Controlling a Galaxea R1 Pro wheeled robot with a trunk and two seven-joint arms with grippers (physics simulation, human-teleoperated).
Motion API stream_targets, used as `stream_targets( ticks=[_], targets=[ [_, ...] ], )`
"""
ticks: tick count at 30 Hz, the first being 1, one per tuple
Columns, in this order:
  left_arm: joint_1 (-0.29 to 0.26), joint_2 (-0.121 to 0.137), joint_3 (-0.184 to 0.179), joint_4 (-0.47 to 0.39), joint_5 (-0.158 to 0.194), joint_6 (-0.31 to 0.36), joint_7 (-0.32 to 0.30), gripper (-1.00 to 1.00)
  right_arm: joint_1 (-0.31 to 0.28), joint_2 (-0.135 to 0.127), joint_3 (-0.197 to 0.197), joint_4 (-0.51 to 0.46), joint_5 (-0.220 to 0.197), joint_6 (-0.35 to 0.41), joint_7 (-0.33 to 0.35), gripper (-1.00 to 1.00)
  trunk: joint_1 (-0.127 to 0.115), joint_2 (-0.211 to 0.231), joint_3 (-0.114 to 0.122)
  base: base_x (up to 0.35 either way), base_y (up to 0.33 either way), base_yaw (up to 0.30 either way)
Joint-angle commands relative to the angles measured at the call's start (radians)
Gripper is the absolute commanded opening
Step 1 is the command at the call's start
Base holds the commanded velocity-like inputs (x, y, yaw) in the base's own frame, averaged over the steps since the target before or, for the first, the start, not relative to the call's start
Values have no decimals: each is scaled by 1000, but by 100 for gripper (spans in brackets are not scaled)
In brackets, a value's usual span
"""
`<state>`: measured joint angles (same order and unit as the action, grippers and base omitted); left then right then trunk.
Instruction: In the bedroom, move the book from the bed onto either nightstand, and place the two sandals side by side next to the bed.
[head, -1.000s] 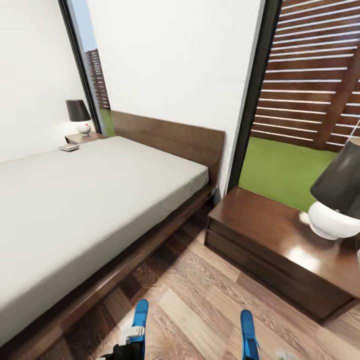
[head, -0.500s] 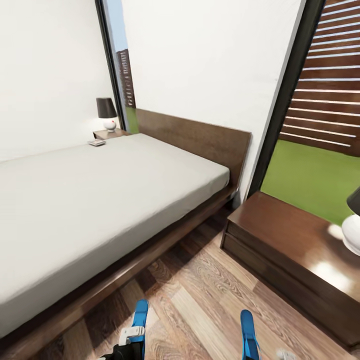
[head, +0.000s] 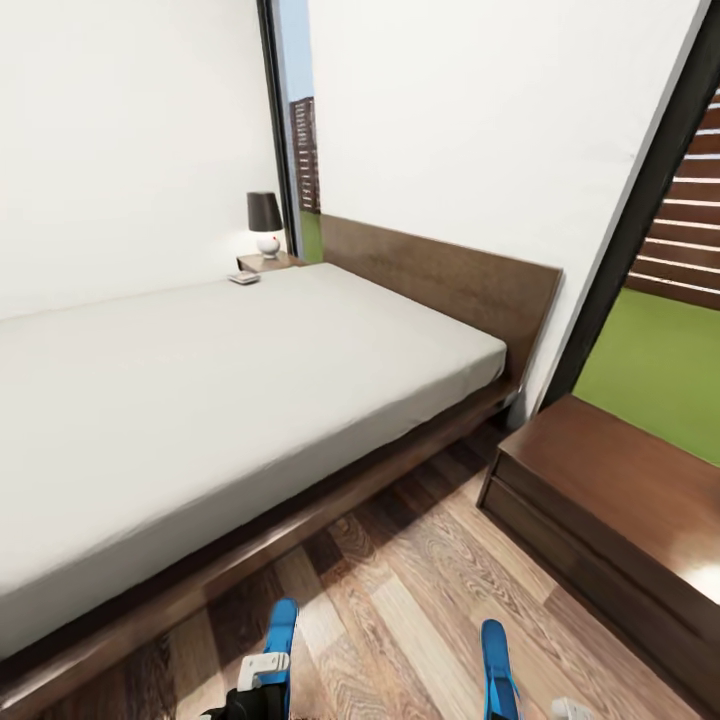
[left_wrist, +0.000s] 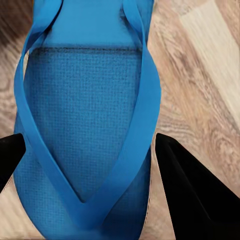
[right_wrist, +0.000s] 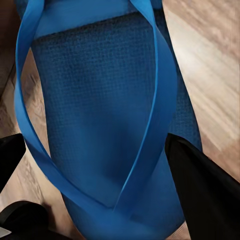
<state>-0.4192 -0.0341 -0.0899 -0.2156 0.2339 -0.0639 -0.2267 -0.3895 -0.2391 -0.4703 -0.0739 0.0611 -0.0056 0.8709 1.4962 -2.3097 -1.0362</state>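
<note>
Two bright blue sandals stick out at the bottom of the head view, the left sandal (head: 281, 638) and the right sandal (head: 496, 658), both above the wooden floor. My left gripper (left_wrist: 90, 145) is shut on the left sandal (left_wrist: 85, 120), one dark finger at each side. In the same way my right gripper (right_wrist: 95, 145) is shut on the right sandal (right_wrist: 105, 110). The bed (head: 200, 400) lies ahead to the left. The book (head: 243, 278) rests on its far corner, beside the far nightstand (head: 268, 262).
A second dark nightstand (head: 620, 500) stands close at the right, beside the headboard (head: 450, 280). A lamp (head: 265, 218) sits on the far nightstand. A strip of wooden floor (head: 400, 590) runs between the bed frame and the near nightstand. Behind it is a window onto grass (head: 650, 370).
The camera has swung left, so the bed and both nightstands shifted right in the picture, and the near lamp left the frame. Both sandals stay held in the same spots.
</note>
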Motion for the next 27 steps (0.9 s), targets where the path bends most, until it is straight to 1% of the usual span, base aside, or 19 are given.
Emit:
stream_targets(
  ticks=[1,27],
  targets=[
    [-1,0,-8,2,10,-5,0,-100,0,0,-7,0,6,-1,3,-100,0,0,-1,0,0,280],
    [-1,0,-8,2,10,-5,0,-100,0,0,-7,0,6,-1,5,-100,0,0,-10,0,0,280]
  ],
)
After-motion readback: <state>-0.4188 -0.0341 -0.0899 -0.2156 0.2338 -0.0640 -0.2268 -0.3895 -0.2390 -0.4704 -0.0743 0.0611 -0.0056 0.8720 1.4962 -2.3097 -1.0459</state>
